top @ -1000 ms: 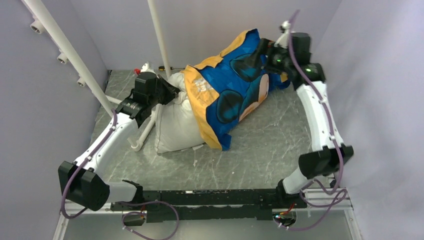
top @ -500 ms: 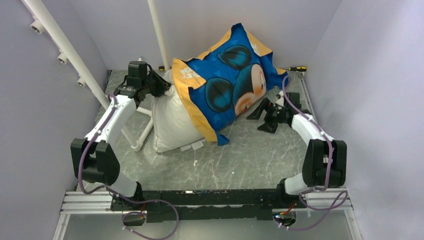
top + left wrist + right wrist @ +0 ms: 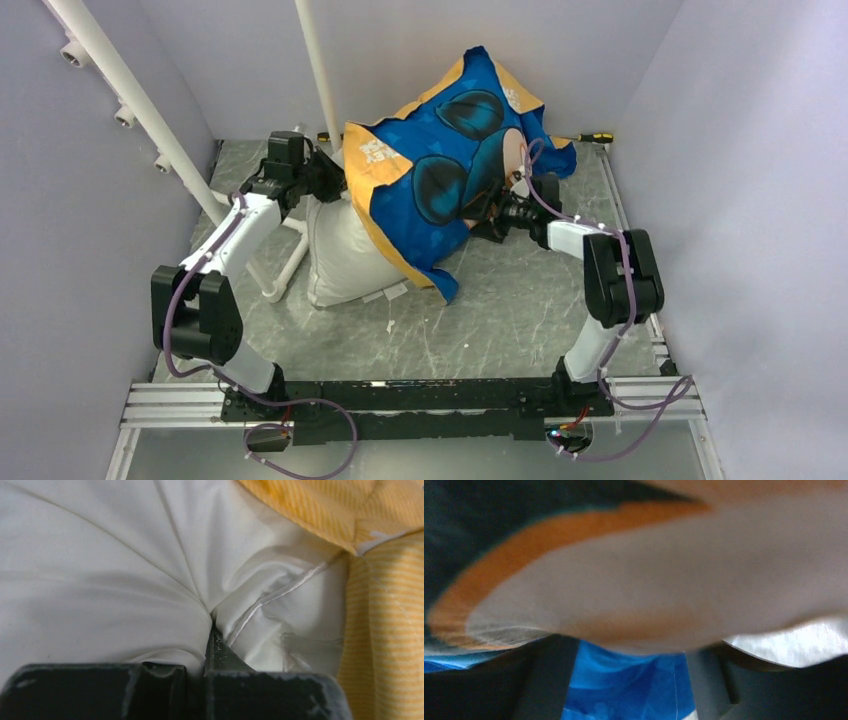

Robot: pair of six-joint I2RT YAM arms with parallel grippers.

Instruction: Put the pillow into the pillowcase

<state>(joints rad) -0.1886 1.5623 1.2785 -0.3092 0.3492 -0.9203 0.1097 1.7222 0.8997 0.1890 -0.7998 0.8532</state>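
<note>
**Pillow Half Covered as Two Arms Work the Case**

The pillow (image 3: 345, 250) lies at the far left of the table (image 3: 510, 310). Its far end appears tucked inside the pillowcase (image 3: 430, 175), and its near left end is bare. The left gripper (image 3: 210, 640) is pinched tight on a fold of the pillow beside the piped seam. The right gripper (image 3: 488, 215) pushes against the blue side of the case with its fingers spread wide, holding nothing that can be made out.

The step in hand looks like drawing the case further down the pillow. To do it well, the left should hold firm as an anchor. The right should take the yellow hem (image 3: 383, 222) rather than the middle of the cloth, and pull it toward the near left.

Room is tight on the far and left sides. A white pipe frame (image 3: 288, 258) sits just beside the pillow, an upright pole (image 3: 318, 70) stands near the left gripper, and the back wall is close behind the case. Open tabletop lies near and right.
</note>
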